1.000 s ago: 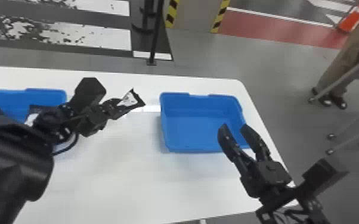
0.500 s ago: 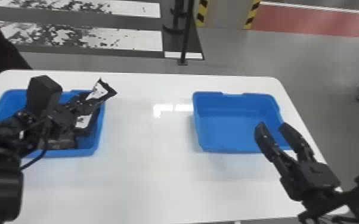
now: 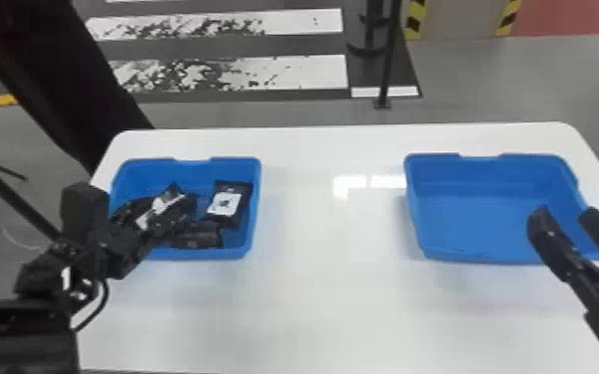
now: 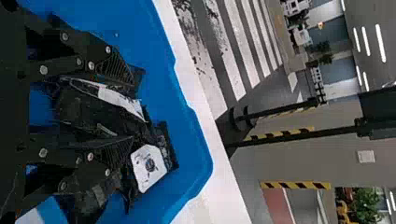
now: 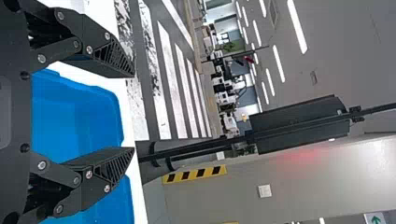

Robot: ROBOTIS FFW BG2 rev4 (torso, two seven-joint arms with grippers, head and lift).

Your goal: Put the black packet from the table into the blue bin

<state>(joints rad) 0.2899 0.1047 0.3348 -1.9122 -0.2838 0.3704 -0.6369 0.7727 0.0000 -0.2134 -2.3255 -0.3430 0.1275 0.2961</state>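
Head view looks down, wrists across, sharing table (image 3: pixel 303 298)

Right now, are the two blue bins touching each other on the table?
Apart. The head view shows bare white table between the left bin and the right bin.

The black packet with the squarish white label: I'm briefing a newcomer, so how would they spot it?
On the white table, find the left blue plastic bin. The labelled black packet lies inside, near the right-hand wall. Its blocky white label sets it apart from the white-striped black packet and the mostly dark packet beside it.
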